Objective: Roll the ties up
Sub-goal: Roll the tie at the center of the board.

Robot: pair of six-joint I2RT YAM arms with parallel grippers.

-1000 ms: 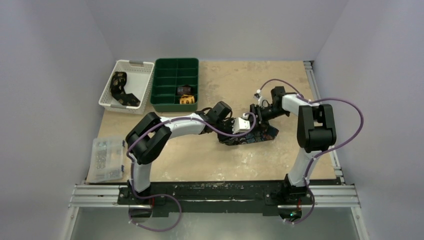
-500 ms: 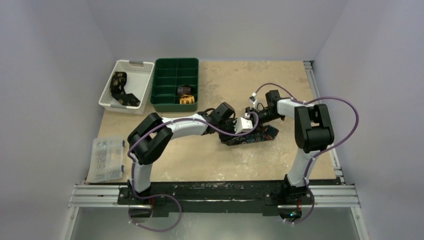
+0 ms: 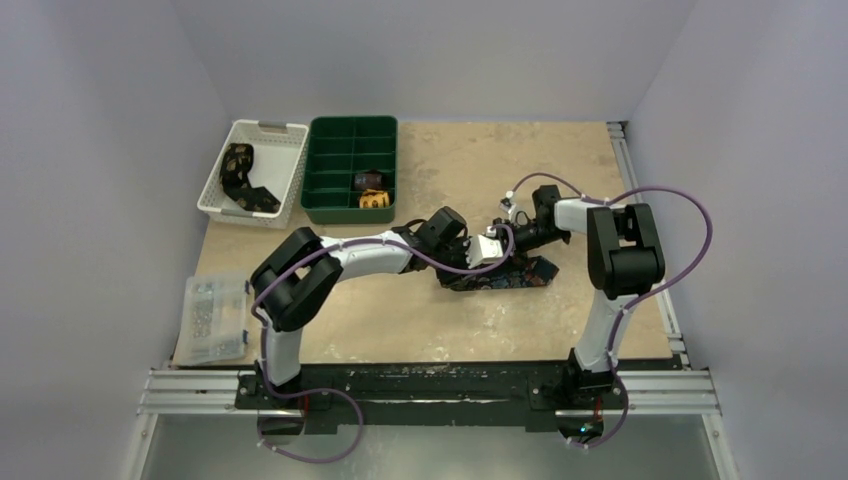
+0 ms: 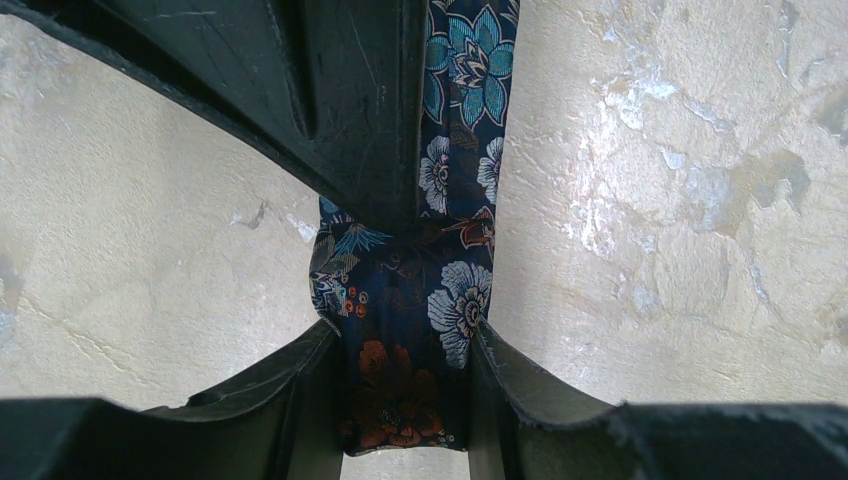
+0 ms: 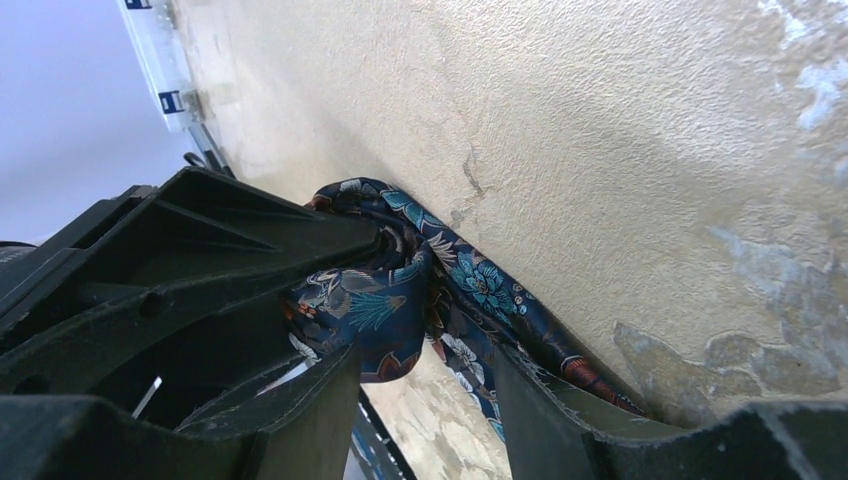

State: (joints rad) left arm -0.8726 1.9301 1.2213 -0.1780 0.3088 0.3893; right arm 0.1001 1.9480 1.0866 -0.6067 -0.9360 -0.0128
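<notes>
Navy floral tie [image 3: 497, 277] lies bunched on table [image 3: 400, 325], right of centre, well off every edge. Left gripper [image 4: 403, 345] pinches one strip; right gripper [image 5: 420, 365] is open over the bunched fold, the two nearly touching. Bare tabletop near and far side. Green tray [image 3: 315, 170] and white basket [image 3: 212, 195] side by side, far left.

Basket [image 3: 262, 130] far left on counter [image 3: 400, 320], folded tie [image 3: 240, 175] in it. Tray [image 3: 354, 121] just right of basket, two rolled ties [image 3: 370, 181] in its near right compartments. Box [image 3: 213, 318] near left. Long tie [image 3: 510, 275] centre-right on counter.
</notes>
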